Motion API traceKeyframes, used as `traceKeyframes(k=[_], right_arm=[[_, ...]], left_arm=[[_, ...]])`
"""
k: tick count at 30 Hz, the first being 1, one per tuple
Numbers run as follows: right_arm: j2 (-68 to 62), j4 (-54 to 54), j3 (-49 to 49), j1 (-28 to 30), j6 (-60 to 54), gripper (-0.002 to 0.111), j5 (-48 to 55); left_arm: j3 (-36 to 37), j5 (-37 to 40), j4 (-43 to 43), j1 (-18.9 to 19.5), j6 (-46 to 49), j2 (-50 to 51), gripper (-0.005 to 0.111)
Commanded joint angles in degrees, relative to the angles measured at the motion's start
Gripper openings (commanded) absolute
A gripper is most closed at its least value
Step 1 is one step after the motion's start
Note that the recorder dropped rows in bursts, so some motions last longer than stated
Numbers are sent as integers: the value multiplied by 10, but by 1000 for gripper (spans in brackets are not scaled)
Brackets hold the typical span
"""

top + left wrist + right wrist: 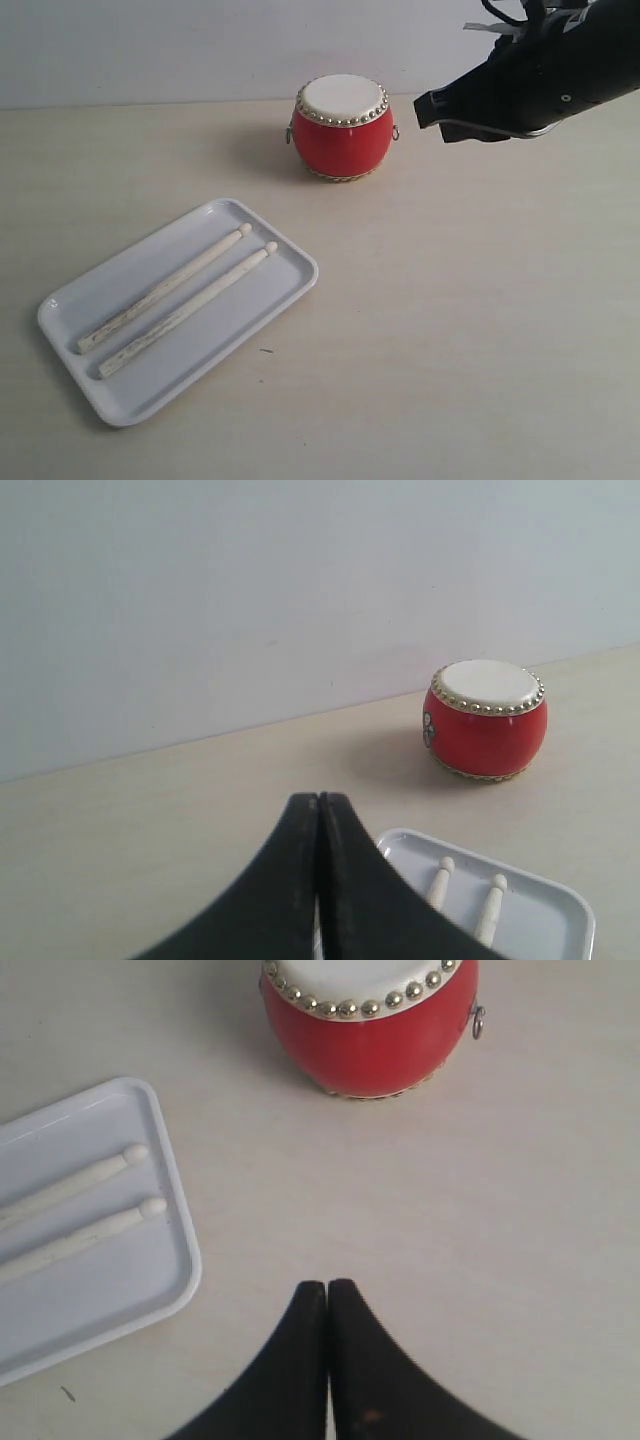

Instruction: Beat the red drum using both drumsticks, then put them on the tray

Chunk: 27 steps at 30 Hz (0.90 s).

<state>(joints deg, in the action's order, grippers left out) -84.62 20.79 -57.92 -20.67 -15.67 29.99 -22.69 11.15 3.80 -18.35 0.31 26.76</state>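
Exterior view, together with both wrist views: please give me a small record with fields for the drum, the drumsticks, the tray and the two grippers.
red drum: upright on the table, apart from the tray
drumsticks: both lying side by side in the tray, rounded tips toward the drum
tray: white, flat on the table, holds only the two sticks
left gripper: shut, empty
right gripper: shut, empty, above the table near the drum
held items: none

Left gripper point(318, 802) pressed closed, right gripper point(327, 1288) likewise — its arm point(545, 80) held aloft (fingers pointing slightly downward)
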Motion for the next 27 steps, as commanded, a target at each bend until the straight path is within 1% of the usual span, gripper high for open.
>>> traceKeyframes(k=[1,11,17,21,27], right_arm=[[1,2,1,4,-5,0,-1],[1,-3,1,4,-7,0,-2],[6,-6,13,4,-6,0,-48],[43,-2,56,4,-6,0,-115],[162,-4,163,4,-7,0,-190]], left_arm=[[1,1,0,1,-3,-3,0],[1,1,0,1,-3,-3,0],[1,1,0,1,-3,-3,0],[1,1,0,1,-3,-3,0],[1,1,0,1,-3,-3,0]])
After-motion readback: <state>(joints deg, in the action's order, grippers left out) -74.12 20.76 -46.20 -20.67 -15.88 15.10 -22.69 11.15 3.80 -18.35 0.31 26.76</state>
